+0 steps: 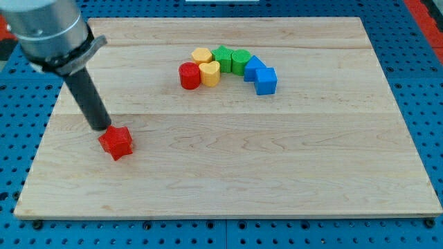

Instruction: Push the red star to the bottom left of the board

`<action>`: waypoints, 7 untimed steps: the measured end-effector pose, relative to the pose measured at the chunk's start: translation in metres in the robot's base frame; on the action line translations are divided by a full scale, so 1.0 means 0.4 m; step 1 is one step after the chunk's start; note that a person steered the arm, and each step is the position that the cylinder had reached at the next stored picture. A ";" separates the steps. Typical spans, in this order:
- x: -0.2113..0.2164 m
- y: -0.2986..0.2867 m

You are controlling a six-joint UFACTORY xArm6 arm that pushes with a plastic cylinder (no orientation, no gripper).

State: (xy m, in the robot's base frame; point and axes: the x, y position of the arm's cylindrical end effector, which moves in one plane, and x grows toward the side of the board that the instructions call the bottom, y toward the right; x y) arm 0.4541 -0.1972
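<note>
My tip [104, 128], a bare rod without fingers, was set touching the red star [116, 142], best pushed steadily toward the view's bottom left

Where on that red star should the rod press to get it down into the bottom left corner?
No gripping here, only pushing. My tip sits at the red star's upper-left edge. The corner lies down and to the view's left, so I would probably shift to the star's upper-right side and press into a notch between two points, where the tip is less likely to slip off.

Red star [115, 142], pale wooden board [277, 173], perforated blue surround [429, 83], seemingly metal.
</note>
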 end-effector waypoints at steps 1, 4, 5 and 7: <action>-0.046 0.059; 0.182 -0.005; 0.099 0.086; 0.230 0.183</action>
State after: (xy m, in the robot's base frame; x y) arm 0.5462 -0.1238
